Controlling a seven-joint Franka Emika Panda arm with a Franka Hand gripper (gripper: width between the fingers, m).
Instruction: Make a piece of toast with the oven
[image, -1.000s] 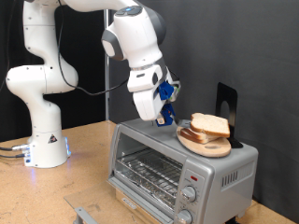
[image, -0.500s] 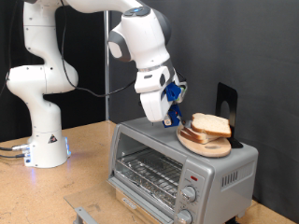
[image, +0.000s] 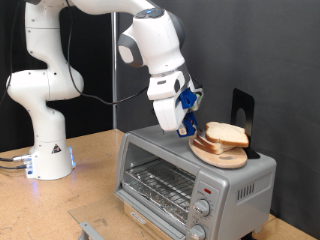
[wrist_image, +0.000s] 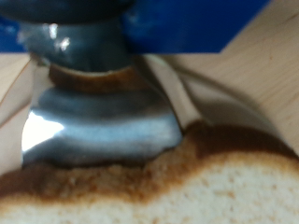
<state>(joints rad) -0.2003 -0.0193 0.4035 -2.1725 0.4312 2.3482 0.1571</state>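
Note:
The silver-grey oven (image: 160, 165) stands on the wooden table, its wire rack (image: 155, 185) showing at the front. On its top lies a round wooden board (image: 222, 159) carrying two stacked bread slices. The upper slice, the piece of toast (image: 226, 132), is pale with a tan crust. My gripper (image: 192, 126), with blue fingers (image: 184, 101), hangs just to the exterior view's left of the stack, at the slices' height. In the wrist view the slice's browned crust (wrist_image: 187, 182) fills the near field, beside a blurred grey part (wrist_image: 98, 121).
The oven's two knobs (image: 203, 208) and red mark (image: 206, 188) face the front. A black upright piece (image: 243, 110) stands behind the board. The arm's white base (image: 45, 150) stands on the table at the exterior view's left. A grey metal part (image: 88, 229) lies at the bottom edge.
My gripper has moved toward the exterior view's right, closer to the bread stack. The bread, board and oven have not moved.

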